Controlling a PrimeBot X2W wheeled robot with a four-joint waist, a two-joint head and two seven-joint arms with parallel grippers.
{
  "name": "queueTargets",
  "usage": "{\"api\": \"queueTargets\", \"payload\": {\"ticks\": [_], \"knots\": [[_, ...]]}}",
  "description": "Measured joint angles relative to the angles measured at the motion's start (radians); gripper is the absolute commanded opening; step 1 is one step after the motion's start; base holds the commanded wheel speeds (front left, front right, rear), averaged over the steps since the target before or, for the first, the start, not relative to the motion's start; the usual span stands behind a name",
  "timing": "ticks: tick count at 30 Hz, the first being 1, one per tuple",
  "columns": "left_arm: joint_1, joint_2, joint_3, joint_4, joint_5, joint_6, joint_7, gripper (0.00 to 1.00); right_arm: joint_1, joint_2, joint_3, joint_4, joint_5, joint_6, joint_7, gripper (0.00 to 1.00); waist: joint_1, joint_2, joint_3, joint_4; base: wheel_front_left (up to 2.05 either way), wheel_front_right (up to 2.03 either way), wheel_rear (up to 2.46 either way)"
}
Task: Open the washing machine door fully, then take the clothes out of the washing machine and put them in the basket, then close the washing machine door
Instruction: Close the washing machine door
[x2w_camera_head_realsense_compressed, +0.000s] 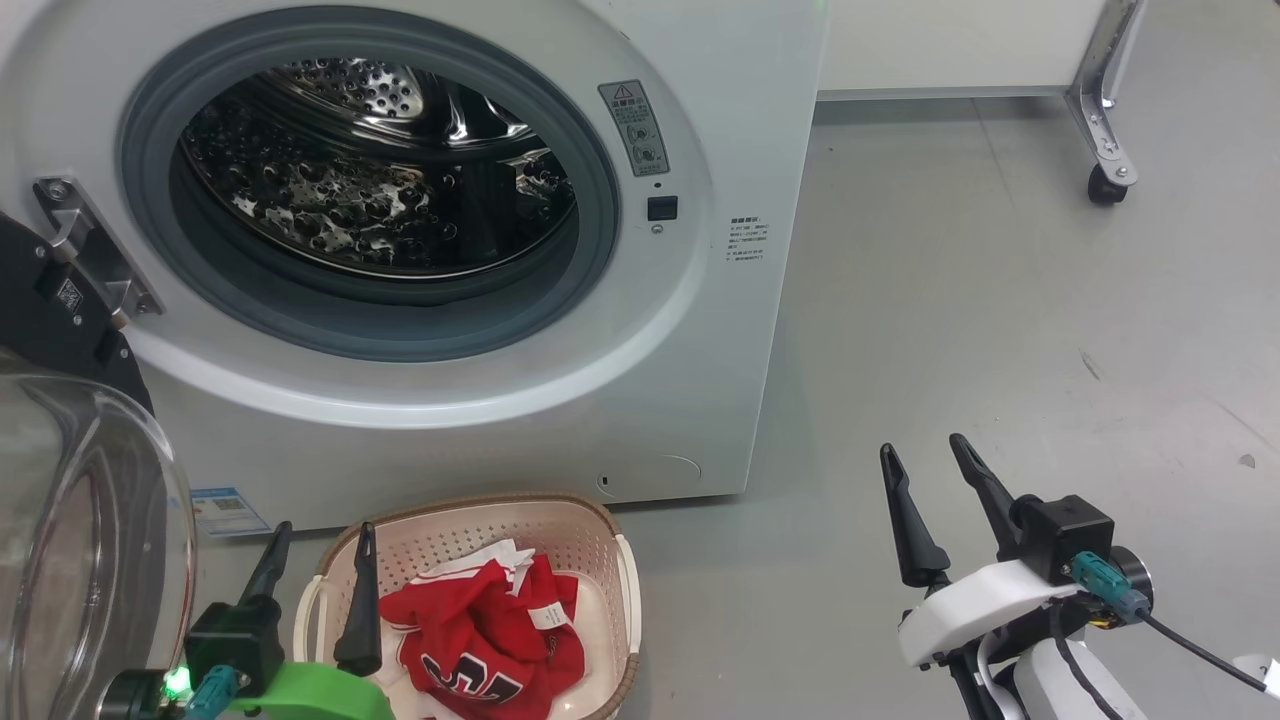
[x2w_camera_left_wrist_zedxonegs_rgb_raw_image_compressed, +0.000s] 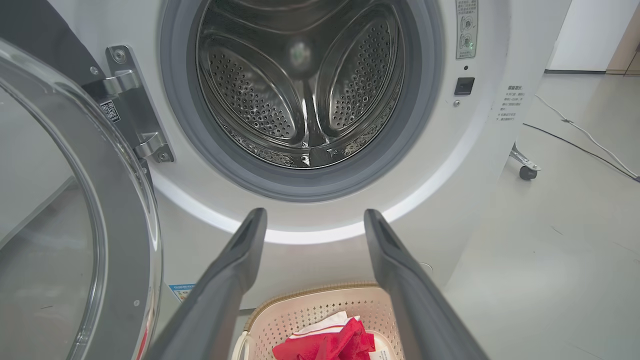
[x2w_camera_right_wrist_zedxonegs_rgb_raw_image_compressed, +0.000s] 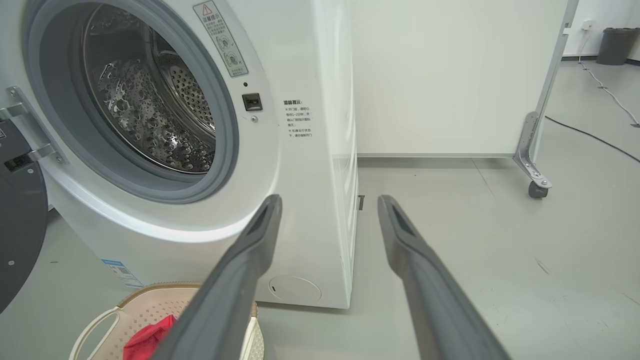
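We face the washing machine (x2w_camera_head_realsense_compressed: 700, 300), ahead of both pairs of fingers, its steel drum (x2w_camera_head_realsense_compressed: 380, 180) bare as far as we can see. The washing machine door (x2w_camera_head_realsense_compressed: 90, 520) stands swung out on its hinge (x2w_camera_left_wrist_zedxonegs_rgb_raw_image_compressed: 135, 110), just left of our left gripper (x2w_camera_head_realsense_compressed: 325, 528). It stands on edge, running from the hinge back toward us. The left arm is much the nearer, so we judge closing the door falls to it, with a push rightward and forward. The basket (x2w_camera_head_realsense_compressed: 470, 505) sits below and just ahead of the left fingers, with the clothes (x2w_camera_head_realsense_compressed: 480, 620) heaped inside. Our right gripper (x2w_camera_head_realsense_compressed: 922, 445) hangs well right of the machine. Both grippers gape wide and hold nothing. The floor (x2w_camera_head_realsense_compressed: 1000, 300) is smooth grey, and a wheeled frame (x2w_camera_head_realsense_compressed: 1105, 185) stands far ahead on the right.
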Motion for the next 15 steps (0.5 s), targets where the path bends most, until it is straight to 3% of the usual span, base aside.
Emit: {"api": "queueTargets", "payload": {"ticks": [15], "knots": [[0.012,0.004,-0.002,-0.032,0.001,0.002,0.019,1.00,0.008,0.002,-0.011,0.000,-0.001,0.000,0.000,1.00,0.0000,0.0000,-0.002,-0.001,-0.57,0.58,0.00]]}}
